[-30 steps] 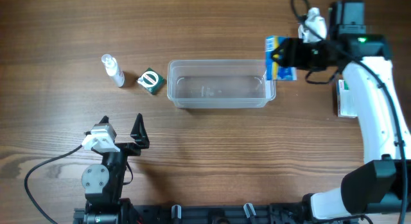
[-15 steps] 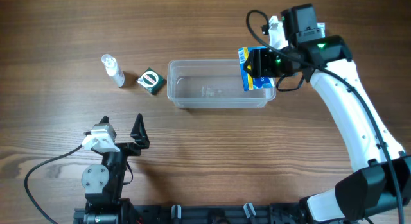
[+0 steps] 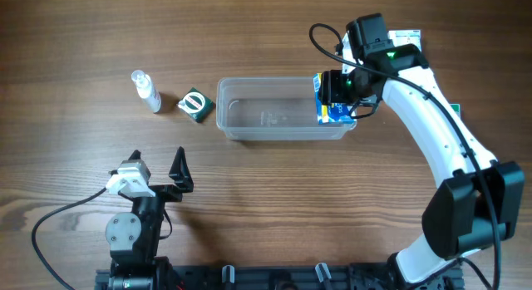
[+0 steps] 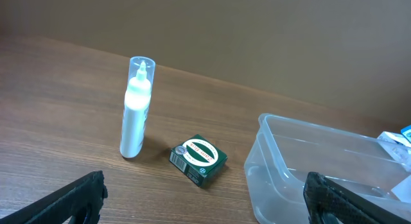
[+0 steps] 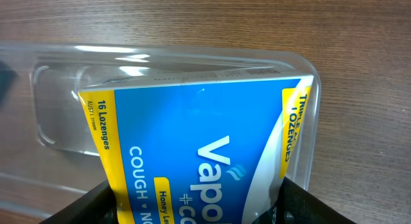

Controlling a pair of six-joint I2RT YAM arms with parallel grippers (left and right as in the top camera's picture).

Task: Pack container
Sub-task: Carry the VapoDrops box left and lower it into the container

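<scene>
Now the one container (image 3: pixel 266 115) sits at upper centre of the table (image 3: pixel 249 199). The right claw (image 3: pixel 334 94) grips one blue lozenge box (image 3: pixel 331 114) over its right end. The box should go down flat, clear of the rim, before release. To the left stand one green box (image 3: pixel 194 105) and one spray bottle (image 3: pixel 146 90). The left claw (image 3: pixel 156 164) rests spread apart, lower left.

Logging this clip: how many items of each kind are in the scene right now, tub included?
Clear tubs: 1, the container
Spray bottles: 1, the spray bottle
Small boxes: 4, the green box, the blue lozenge box and two by the right arm
Total: 6 visible
</scene>
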